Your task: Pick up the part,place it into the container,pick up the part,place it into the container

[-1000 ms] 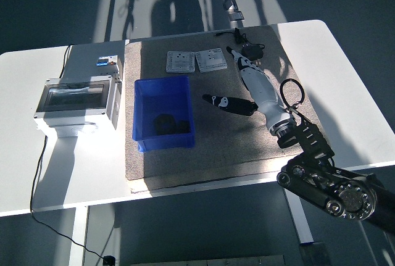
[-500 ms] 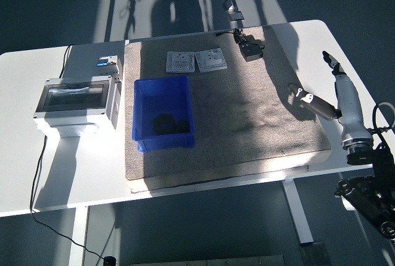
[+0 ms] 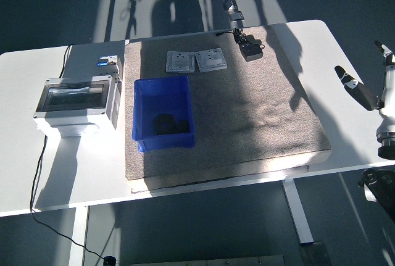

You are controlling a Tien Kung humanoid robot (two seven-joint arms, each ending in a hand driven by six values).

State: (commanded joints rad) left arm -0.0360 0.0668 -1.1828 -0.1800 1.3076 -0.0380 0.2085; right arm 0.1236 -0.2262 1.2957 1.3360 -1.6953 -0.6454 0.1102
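The right robot hand (image 3: 378,87) hangs off the table's (image 3: 333,44) right edge (fingers spread, holding nothing).

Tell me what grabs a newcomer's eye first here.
The bright blue plastic bin on the grey felt mat, left of centre, holds dark parts. At the right edge, the robot's white right hand hangs open and empty, beyond the mat.

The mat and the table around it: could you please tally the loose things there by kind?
Blue bin: 1
Dark parts in the bin: 2
Grey switch plates: 2
Black power adapter: 1
Grey electrical box with clear lid: 1
Total: 7
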